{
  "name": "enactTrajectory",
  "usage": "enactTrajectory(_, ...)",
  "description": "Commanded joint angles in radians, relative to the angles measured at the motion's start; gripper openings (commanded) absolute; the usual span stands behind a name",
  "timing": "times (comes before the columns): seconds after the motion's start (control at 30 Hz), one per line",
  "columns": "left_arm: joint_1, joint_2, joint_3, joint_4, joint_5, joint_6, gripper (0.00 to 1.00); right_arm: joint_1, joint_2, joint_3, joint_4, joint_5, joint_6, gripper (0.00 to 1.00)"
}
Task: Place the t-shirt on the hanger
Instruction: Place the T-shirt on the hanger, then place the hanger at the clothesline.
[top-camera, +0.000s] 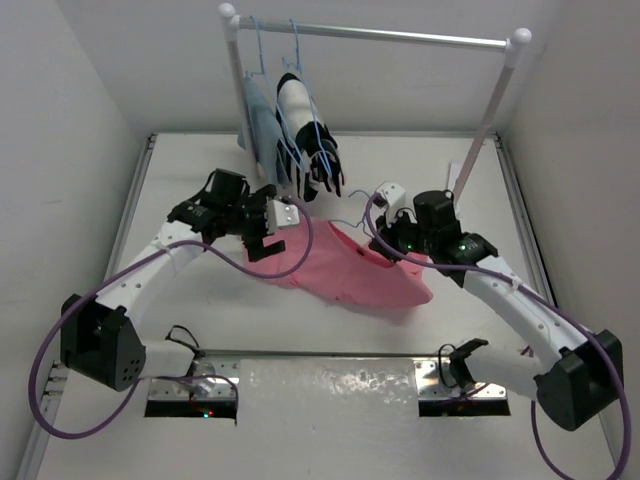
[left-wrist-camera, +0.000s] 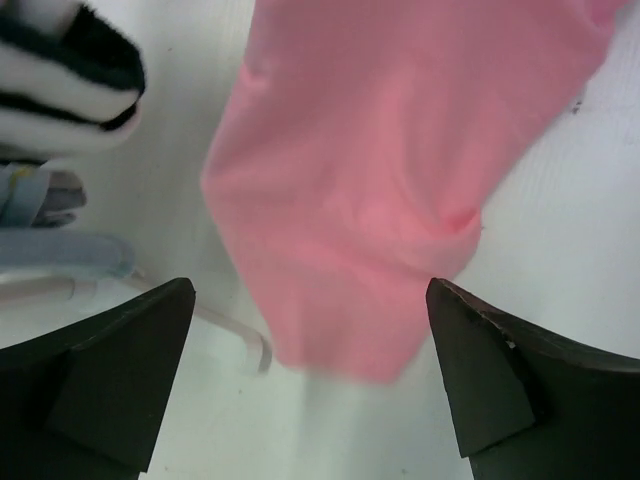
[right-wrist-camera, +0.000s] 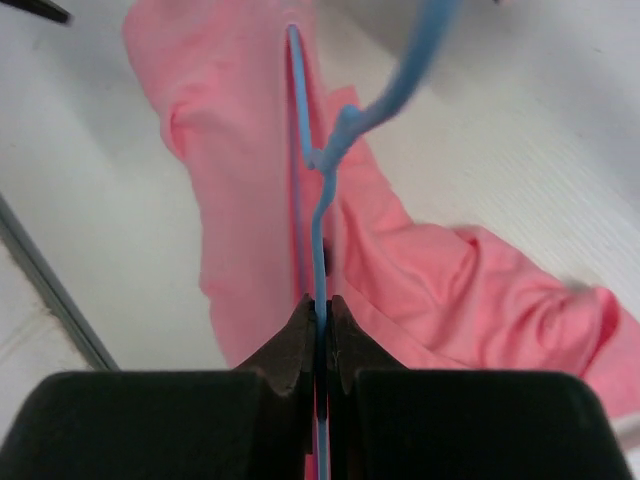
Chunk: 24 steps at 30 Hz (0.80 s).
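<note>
- Mid-worktop (top-camera: 200, 330), between your two arms, is the t-shirt (top-camera: 350, 270): salmon pink, crumpled, lifted near the right pincer, partly on the hanger
- Right pincer (right-wrist-camera: 320, 305): jaws clamped tight on the thin blue wire of the hanger (right-wrist-camera: 322, 240), no gap showing
- From that grip the hanger runs into the pink fabric, its hook curling off at the far end
- Right wrist view shows one straight side of the frame lying along the shirt; it has gone inside the cloth
- Left pincer (left-wrist-camera: 310, 290): jaws spread wide, holding nothing; it hangs over one rounded end of the shirt with pink cloth between the fingers and, by the look of it, below them
- Rail (top-camera: 400, 36) at the back carries the black-and-white garment (top-camera: 300, 110) and the pale blue garment (top-camera: 258, 120), each on its own hanger; leave them alone
- Step in hand, my read: threading, with the hanger presented by the right arm and the shirt partly on it
- Next move calls for the left pincer to drop and pinch a single layer at an opening, then lift so the rest of the frame can slide in
- Check which opening you're over before closing; the left wrist view doesn't show a hem or collar clearly
- Risk: grabbing both layers would shut the opening, and the thin wire may twist in the right grip if cloth drags on it
</note>
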<state>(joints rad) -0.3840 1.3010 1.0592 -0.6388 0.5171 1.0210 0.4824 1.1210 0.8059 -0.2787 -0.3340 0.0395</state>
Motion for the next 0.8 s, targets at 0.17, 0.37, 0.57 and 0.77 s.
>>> enactTrajectory(0.17,0.059,-0.028,0.059,0.016,0.080,-0.087,1.00,-0.030,-0.073,0.122,-0.145,0.023,-0.085,0.00)
enactTrajectory(0.37,0.060,-0.028,0.033,0.028,0.078,-0.101,1.00,-0.048,-0.066,0.255,-0.370,0.023,-0.099,0.00)
enactTrajectory(0.57,0.060,-0.037,0.019,0.068,0.072,-0.130,1.00,-0.100,-0.081,0.419,-0.623,0.073,-0.052,0.00)
enactTrajectory(0.77,0.060,-0.048,0.002,0.102,0.066,-0.151,1.00,-0.151,0.009,0.721,-0.917,0.274,-0.046,0.00)
